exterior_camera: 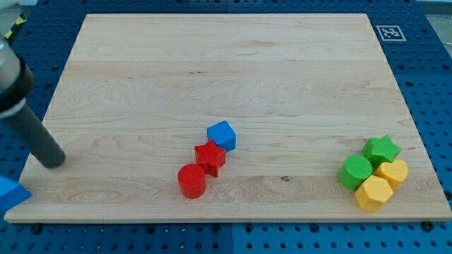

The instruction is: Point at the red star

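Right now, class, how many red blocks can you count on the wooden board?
2. The red star sits near the board's bottom middle, touching the blue cube up and to its right. The red cylinder touches the star's lower left. None appear hidden.

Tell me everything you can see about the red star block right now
The red star is a small, chunky, matte block, plastic by its look, lying flat on the wooden board, below centre. It sits in a diagonal row: the blue cube touches its upper right, the red cylinder its lower left. My tip is far off at the view's left, not touching it.
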`<control>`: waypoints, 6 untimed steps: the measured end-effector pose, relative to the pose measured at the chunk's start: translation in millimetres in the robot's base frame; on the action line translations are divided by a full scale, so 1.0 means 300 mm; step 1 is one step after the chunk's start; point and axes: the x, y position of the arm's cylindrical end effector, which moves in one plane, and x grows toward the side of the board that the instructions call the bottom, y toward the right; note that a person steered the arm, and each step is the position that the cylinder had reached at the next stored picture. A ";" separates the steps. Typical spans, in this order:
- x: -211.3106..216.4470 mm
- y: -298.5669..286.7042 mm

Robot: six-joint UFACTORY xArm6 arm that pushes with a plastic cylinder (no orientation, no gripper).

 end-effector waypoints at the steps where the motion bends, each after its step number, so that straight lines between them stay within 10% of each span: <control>1: -0.056 -0.124; 6: 0.131 0.252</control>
